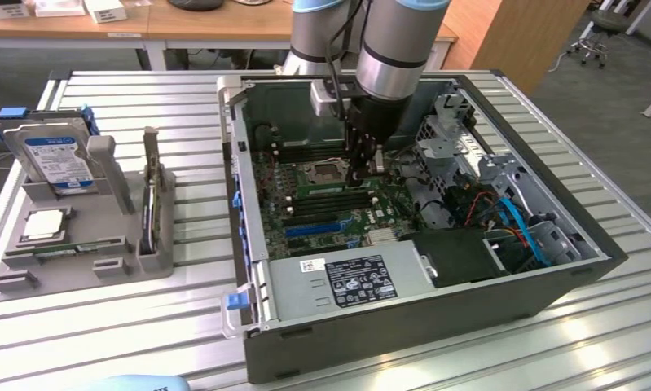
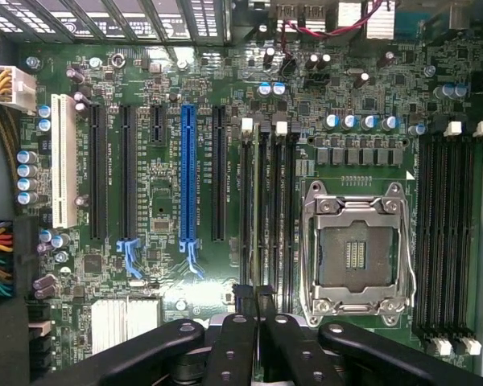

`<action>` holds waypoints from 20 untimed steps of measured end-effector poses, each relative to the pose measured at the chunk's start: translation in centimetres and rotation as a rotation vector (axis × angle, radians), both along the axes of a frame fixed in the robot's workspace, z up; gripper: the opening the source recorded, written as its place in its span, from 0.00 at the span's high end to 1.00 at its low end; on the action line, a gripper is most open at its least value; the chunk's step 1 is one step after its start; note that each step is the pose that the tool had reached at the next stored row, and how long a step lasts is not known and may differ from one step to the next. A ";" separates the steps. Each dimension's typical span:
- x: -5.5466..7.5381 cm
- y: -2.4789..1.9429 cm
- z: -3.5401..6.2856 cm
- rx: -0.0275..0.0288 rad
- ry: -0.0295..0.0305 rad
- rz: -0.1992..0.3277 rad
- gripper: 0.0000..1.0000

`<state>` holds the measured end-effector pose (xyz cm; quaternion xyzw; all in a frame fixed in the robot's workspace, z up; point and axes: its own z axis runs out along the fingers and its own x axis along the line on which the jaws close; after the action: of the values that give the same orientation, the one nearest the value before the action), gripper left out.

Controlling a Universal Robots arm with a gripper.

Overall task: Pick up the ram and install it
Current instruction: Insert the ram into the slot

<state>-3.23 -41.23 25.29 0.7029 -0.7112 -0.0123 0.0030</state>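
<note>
1. In the exterior view, your arm (image 1: pixel 396 49) is reaching into the open computer case (image 1: pixel 412 314) from above. Its last thick part is standing almost straight up and down.
2. The claw (image 1: pixel 363 169) is pointing down at the green board (image 1: pixel 303 220) inside the case. Its tip is sitting just beside the square metal socket (image 1: pixel 325 172), on the exterior view's right of it, at the long black slots (image 1: pixel 325 199).
3. The case is sitting on a ribbed metal table (image 1: pixel 140 98). On the exterior view's left, well apart from the claw, a grey tray (image 1: pixel 42 281) is holding a hard drive (image 1: pixel 55 159) with a blue label.
4. In the wrist view, you are looking straight down past the claw (image 2: pixel 253 296), so the wrist is facing the board flat on.
5. The two black fingers (image 2: pixel 240 346) are sitting close together, with just a thin gap between the tips.
6. A thin pale strip is running out from that gap along the black slots next to the socket. It is looking like the ram (image 2: pixel 255 209), seen from its top edge, and the claw is pinching it.
7. The ram is lying in line with the slots, between the blue slot (image 2: pixel 187 177) and the socket. You cannot tell whether it is pushed all the way in.
</note>
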 end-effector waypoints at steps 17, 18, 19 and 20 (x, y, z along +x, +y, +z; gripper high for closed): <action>0.0 -0.21 -0.45 0.0000 0.0000 0.000 0.88; 0.0 -0.24 -0.45 0.0002 0.0001 0.000 0.88; 0.0 -0.25 -0.47 0.0001 0.0000 0.000 0.88; 0.0 -0.25 -0.55 0.0002 0.0000 0.000 0.88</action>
<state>-3.24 -41.48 24.74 0.7029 -0.7112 -0.0124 0.0029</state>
